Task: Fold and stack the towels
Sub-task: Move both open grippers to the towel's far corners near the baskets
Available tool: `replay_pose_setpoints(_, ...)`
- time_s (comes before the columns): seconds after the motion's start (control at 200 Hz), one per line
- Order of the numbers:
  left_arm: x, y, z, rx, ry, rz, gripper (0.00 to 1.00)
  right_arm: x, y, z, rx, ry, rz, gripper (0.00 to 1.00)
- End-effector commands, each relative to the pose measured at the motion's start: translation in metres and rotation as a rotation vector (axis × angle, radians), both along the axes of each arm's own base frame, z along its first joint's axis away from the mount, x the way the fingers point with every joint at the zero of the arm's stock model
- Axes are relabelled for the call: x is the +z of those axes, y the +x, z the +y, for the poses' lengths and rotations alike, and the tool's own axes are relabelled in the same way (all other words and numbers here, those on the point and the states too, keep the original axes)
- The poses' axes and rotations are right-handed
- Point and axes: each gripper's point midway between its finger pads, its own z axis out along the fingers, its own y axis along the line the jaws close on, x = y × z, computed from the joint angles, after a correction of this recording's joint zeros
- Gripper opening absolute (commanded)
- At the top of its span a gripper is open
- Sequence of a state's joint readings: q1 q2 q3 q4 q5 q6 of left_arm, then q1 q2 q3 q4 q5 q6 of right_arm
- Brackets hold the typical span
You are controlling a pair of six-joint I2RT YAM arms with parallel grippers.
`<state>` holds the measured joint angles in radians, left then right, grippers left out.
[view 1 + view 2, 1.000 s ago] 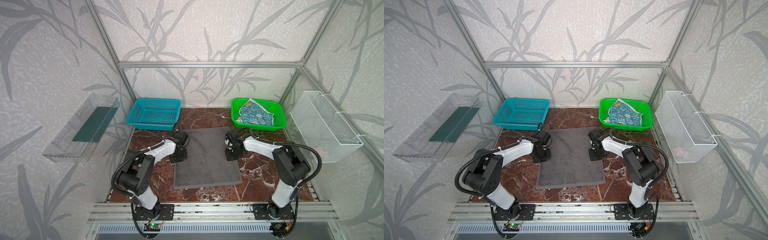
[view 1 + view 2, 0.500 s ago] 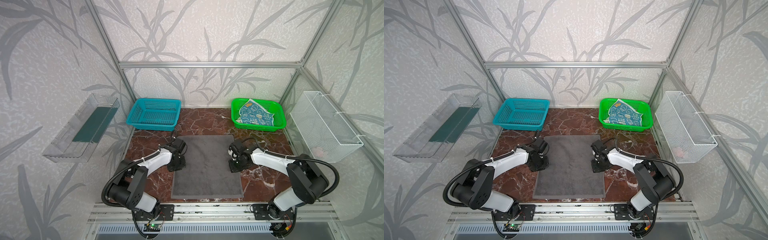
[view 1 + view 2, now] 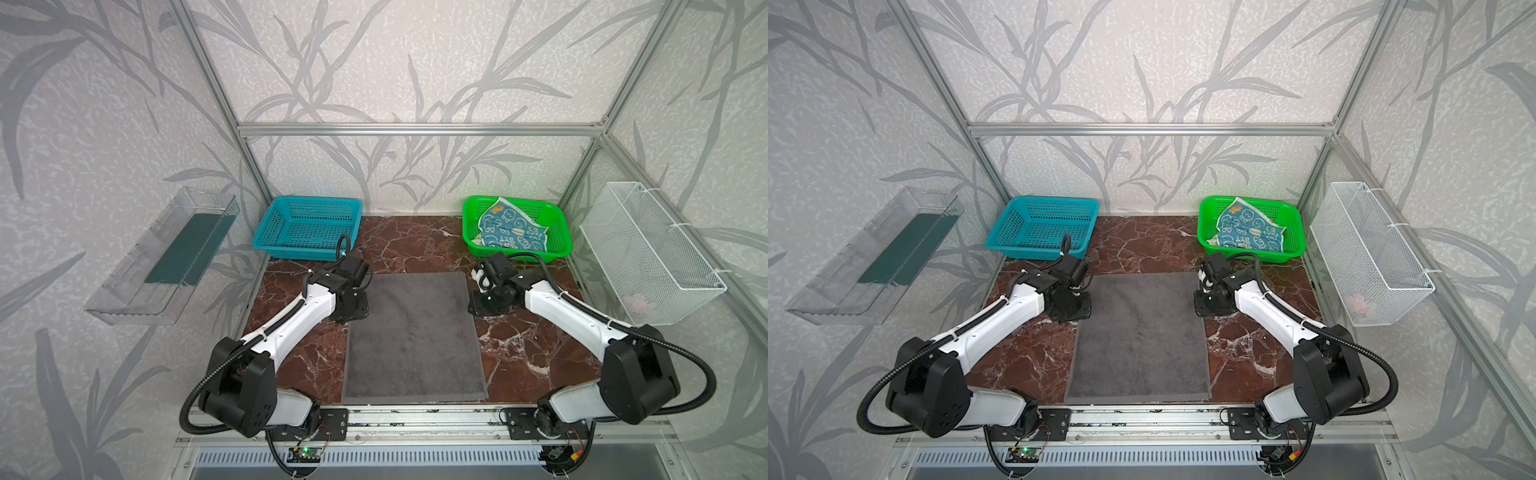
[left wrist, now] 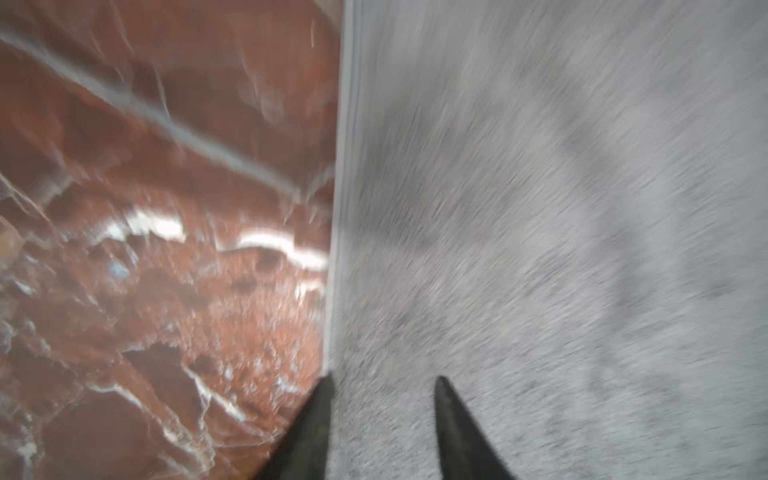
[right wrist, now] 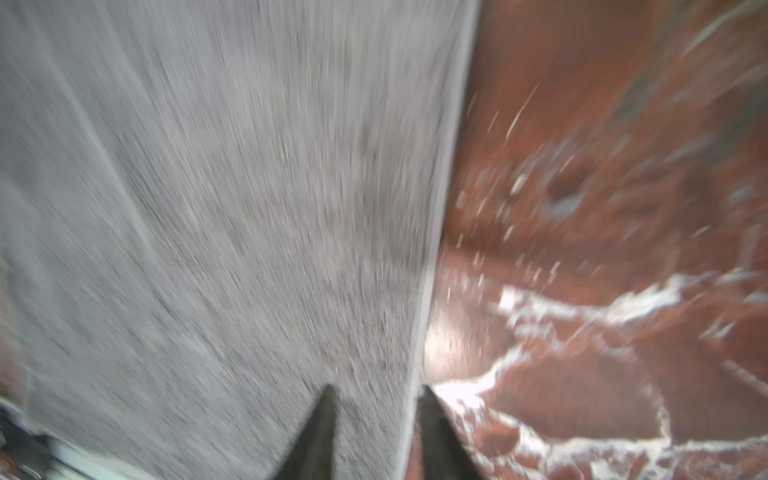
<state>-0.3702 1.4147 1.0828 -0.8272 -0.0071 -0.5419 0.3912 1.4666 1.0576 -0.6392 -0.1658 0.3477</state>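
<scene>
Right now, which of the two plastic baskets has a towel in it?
The green basket, back right: a crumpled blue-and-cream printed towel lies in it. The blue basket shows only bare mesh.

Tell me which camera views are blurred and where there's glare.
Left wrist view: motion-smeared, with the grey towel and marble table streaked, pale shine on the marble. Right wrist view: equally smeared, a stronger bright patch beside the towel's edge. Both top views: sharp, evenly lit, no harsh shadows.
</scene>
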Motion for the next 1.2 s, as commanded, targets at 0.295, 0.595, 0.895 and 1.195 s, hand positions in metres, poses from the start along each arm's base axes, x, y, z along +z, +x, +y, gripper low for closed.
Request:
replay_pose_setpoints(0.295, -0.026, 0.096, 0.024, 0.018, -0.033, -0.193, 0.64, -0.015, 0.105, -0.012, -0.196, 0.065, -0.205, 0.66)
replay_pose_setpoints(0.595, -0.064, 0.127, 0.022, 0.048, -0.091, -0.197, 0.61, -0.052, 0.133, -0.003, -0.258, 0.114, -0.188, 0.55)
replay_pose_setpoints(0.895, -0.083, 0.131, 0.023, 0.050, -0.085, -0.151, 0.53, -0.075, 0.146, 0.004, -0.275, 0.122, -0.156, 0.50)
replay_pose_setpoints(1.195, -0.082, 0.133, 0.026, 0.055, -0.075, -0.155, 0.59, -0.085, 0.155, 0.012, -0.278, 0.124, -0.152, 0.54)
